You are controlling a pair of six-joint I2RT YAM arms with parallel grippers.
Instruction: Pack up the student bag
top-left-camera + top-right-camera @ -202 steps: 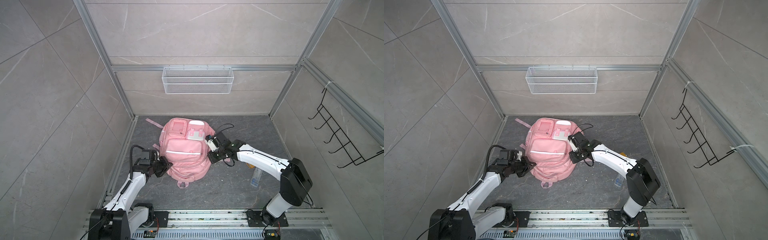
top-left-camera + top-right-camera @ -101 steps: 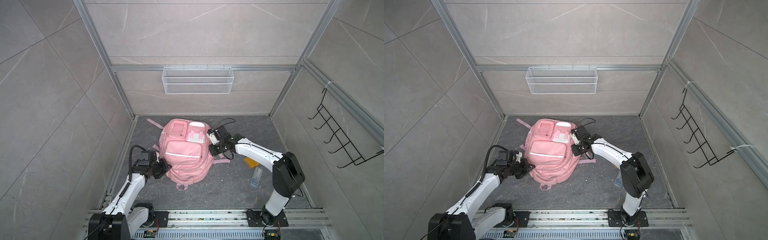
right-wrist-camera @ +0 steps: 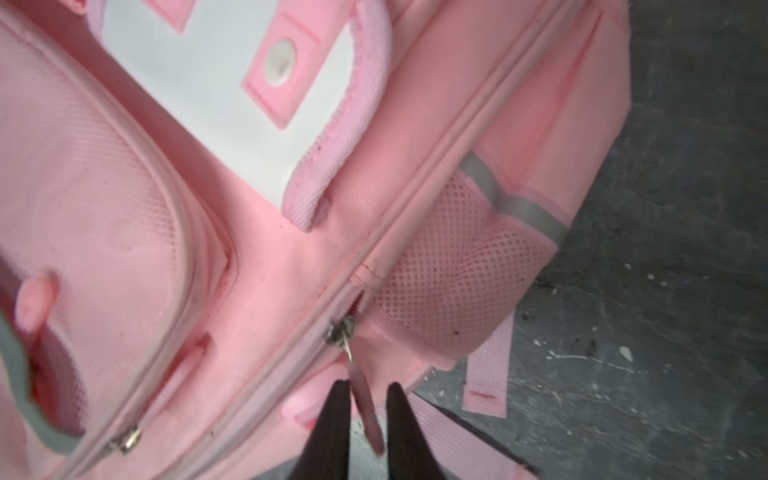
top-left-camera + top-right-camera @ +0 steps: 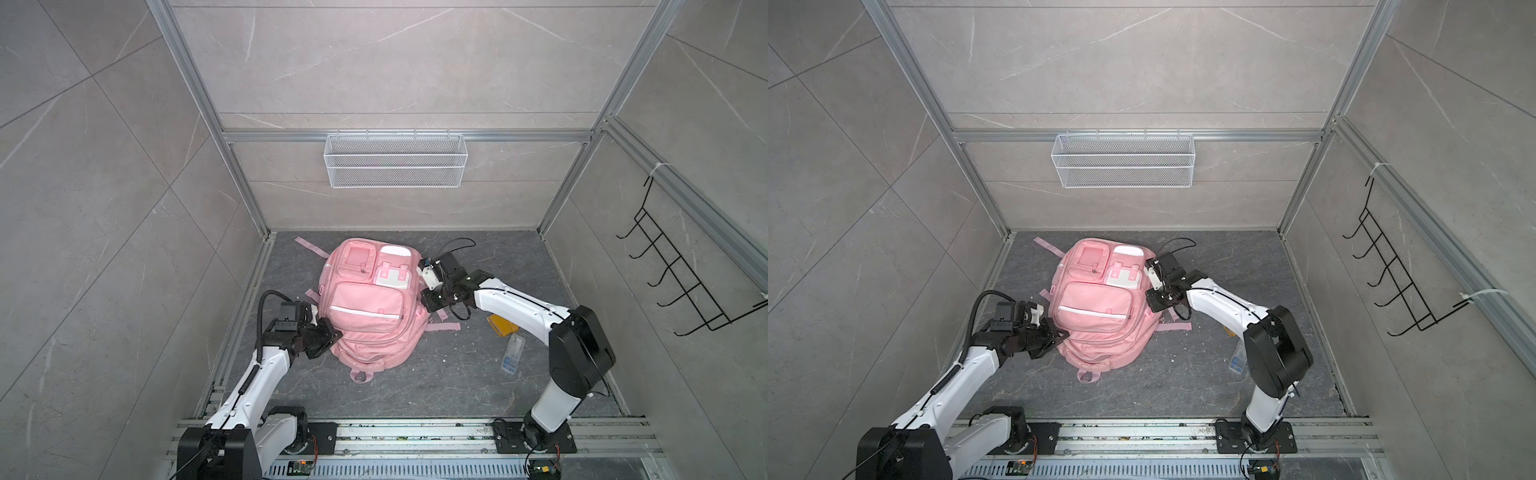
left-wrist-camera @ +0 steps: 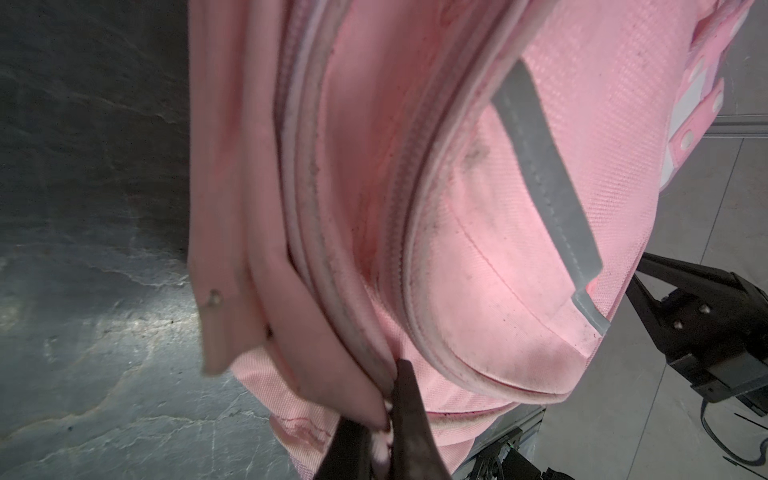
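The bench [image 4: 415,386] is closed in by tiled walls at the back and on both sides, and by the arm rail [image 4: 415,432] at the front. A broad bare strip is left between the rail and the bag, and more bare surface is seen towards the back right corner. On the right side, near the right arm, room is taken up by an orange item [image 4: 503,327] and a small clear case [image 4: 513,353]. A wire basket [image 4: 395,160] is hung on the back wall and a black hook rack [image 4: 685,274] on the right wall, both well above the bench.

The student bag [image 4: 370,307] is laid front-up, left of the middle and towards the back. It is made of soft pink fabric, with several front pockets, a white flap [image 4: 392,272] and a pale reflective strip [image 4: 365,312]. Pink straps are spread out at its sides.

The left hand [image 5: 384,440] is clenched on a fold of the bag's fabric beside a zip line, at the bag's near left side. The right hand [image 3: 368,419] is placed at the bag's right side, near the mesh side pocket [image 3: 449,270]. Its fingers are parted, and the pink zip pull [image 3: 365,399] is seen between them, not pinched.
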